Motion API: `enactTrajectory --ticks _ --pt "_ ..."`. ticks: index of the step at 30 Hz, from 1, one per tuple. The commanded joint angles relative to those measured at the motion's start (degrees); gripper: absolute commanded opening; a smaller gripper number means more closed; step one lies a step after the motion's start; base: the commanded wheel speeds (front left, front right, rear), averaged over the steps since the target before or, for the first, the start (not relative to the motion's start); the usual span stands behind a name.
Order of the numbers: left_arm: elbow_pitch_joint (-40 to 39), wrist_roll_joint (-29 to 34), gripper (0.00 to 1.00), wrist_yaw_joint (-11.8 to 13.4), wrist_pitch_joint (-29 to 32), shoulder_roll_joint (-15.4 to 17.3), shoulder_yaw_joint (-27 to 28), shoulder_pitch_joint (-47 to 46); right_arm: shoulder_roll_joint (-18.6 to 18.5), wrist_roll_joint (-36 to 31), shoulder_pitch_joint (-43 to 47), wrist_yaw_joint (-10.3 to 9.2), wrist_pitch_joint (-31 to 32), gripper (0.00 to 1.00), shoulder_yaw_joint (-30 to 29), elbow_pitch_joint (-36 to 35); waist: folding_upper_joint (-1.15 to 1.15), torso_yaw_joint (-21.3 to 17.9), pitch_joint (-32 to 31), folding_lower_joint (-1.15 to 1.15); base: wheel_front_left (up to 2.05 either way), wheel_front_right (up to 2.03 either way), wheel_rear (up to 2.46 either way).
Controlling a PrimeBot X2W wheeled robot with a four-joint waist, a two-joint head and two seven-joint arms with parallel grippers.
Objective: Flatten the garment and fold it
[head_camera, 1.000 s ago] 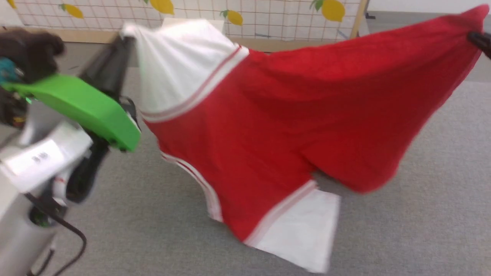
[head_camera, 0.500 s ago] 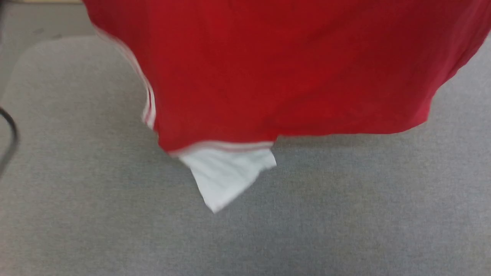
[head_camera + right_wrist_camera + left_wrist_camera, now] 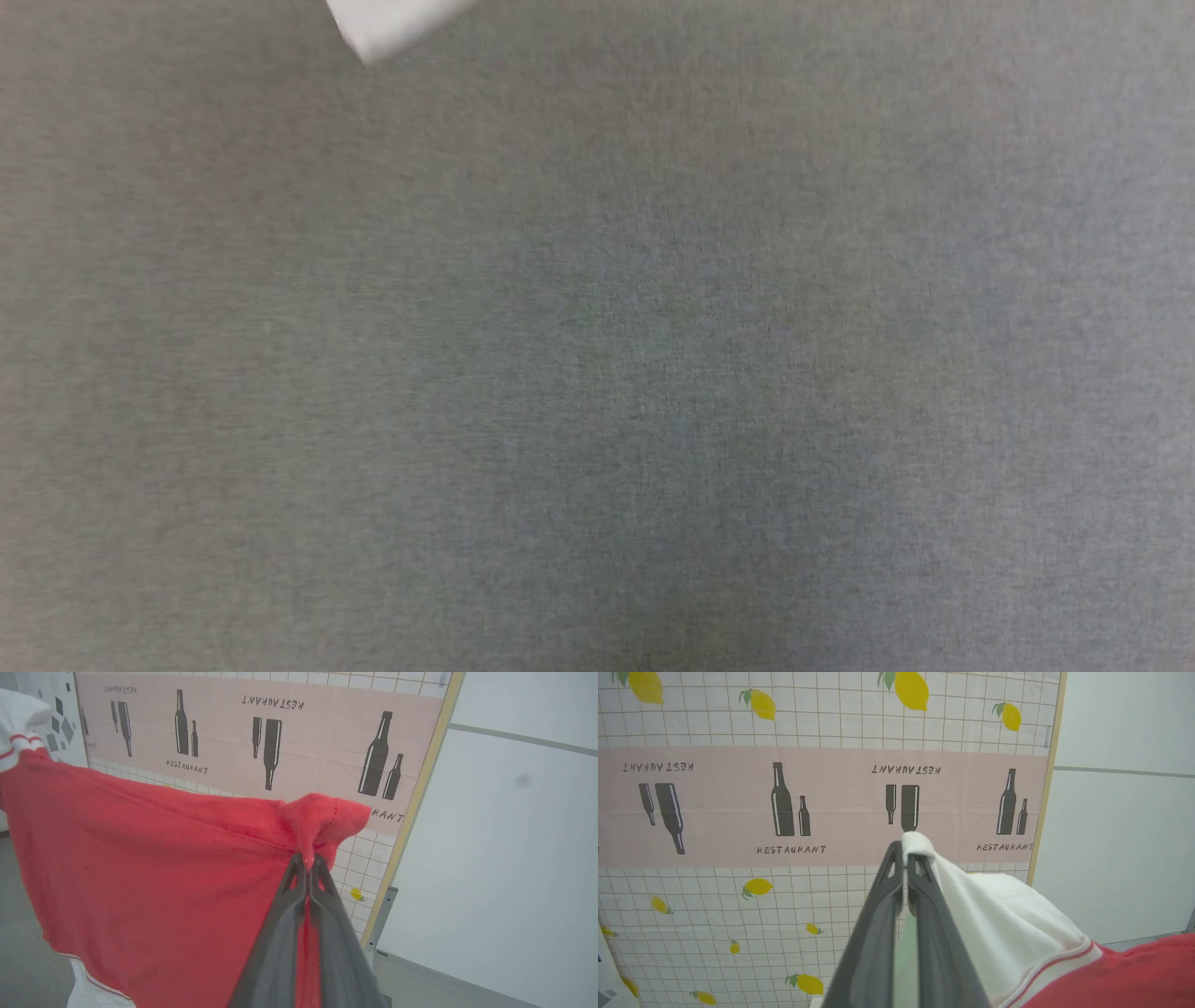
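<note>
The garment (image 3: 140,858) hangs in the air, a red jersey with white sleeves and striped trim, stretched between both arms. In the left wrist view my left gripper (image 3: 903,851) is shut on the edge of a white sleeve (image 3: 999,924), the red body trailing off to the lower right. My right gripper (image 3: 308,861) is shut on a bunched red corner of the garment in the right wrist view. A white sleeve tip (image 3: 383,23) pokes into the top edge of the head view above the grey table (image 3: 597,373).
A screen with lemons and bottle prints (image 3: 784,802) stands behind the work area, its wooden frame edge (image 3: 411,812) beside a pale wall (image 3: 514,858). The grey table surface lies below the hanging cloth.
The head camera has tilted down: the red cloth that covered the upper view has slid out of its top, leaving only a white sleeve tip and the grey surface.
</note>
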Motion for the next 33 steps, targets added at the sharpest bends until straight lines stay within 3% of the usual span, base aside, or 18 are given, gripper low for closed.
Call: enactTrajectory --ticks 1,7,14,25,33 --pt "1.6 0.8 0.00 -0.7 -1.0 -0.7 0.0 -2.4 0.5 0.2 -2.2 -0.08 -1.7 0.00 0.5 2.0 0.00 -2.4 5.0 -0.01 0.00 0.00 0.00" --pt "8.8 2.1 0.00 -4.0 -4.1 -2.9 -1.0 -8.1 2.2 1.6 -7.8 -0.08 -6.8 0.00 4.3 10.0 0.00 -1.6 7.8 -0.01 0.00 0.00 0.00" --pt "13.1 1.8 0.00 -5.9 -6.8 -5.2 -2.4 -5.4 1.9 3.6 -7.2 -0.08 -8.6 0.00 10.7 13.5 0.00 0.3 9.8 -0.01 0.00 0.00 0.00" --pt "12.8 -0.5 0.00 -6.6 -11.2 -8.9 -5.5 14.8 0.4 7.6 6.0 -0.08 -11.0 0.00 19.8 15.3 0.00 3.8 3.1 -0.01 0.00 0.00 0.00" --pt "3.4 -3.2 0.00 -5.8 -8.9 -7.2 -9.2 36.2 -1.8 12.5 21.7 -0.08 -11.3 0.00 23.8 12.9 0.00 5.7 -6.6 -0.01 0.00 0.00 0.00"
